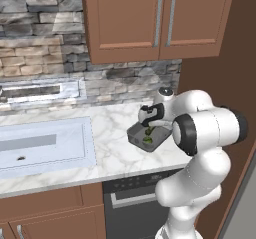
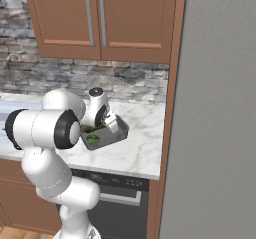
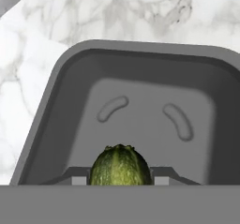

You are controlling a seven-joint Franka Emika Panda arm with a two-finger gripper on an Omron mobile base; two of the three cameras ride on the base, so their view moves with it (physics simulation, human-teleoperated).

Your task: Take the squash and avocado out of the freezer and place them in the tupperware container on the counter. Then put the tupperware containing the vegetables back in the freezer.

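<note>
Left base view: white marble worktop (image 1: 112, 138) under brown wall cabinets (image 1: 155, 18) and a stone backsplash (image 1: 45, 53), with a pale recessed sink (image 1: 42, 145) at left and a black appliance panel (image 1: 135, 193) below. Dark grey tupperware container (image 1: 136, 135) resting on the worktop near its right end, a green vegetable (image 1: 148, 139) inside it. White arm bent over from lower right, fingers (image 1: 150, 129) lowered into the tub with something green between them. Right base view: same tub (image 2: 117, 134) on the worktop (image 2: 140, 148), just left of the brown side panel (image 2: 170, 108) and the broad flat grey freezer (image 2: 215, 123) door at right; green vegetable (image 2: 93, 138) lying in the near end of the tub, fingers (image 2: 99, 128) down inside it beside a second bit of green. Hand view: looking down into the tub (image 3: 61, 78), marble worktop (image 3: 117, 12) around it, two curved raised ridges on its floor. Squash (image 3: 120, 166), dark green and mottled, gripped between the two finger tips (image 3: 161, 176), partly closed around it and held over the inside of the tub; touching the floor or not, cannot tell.
</note>
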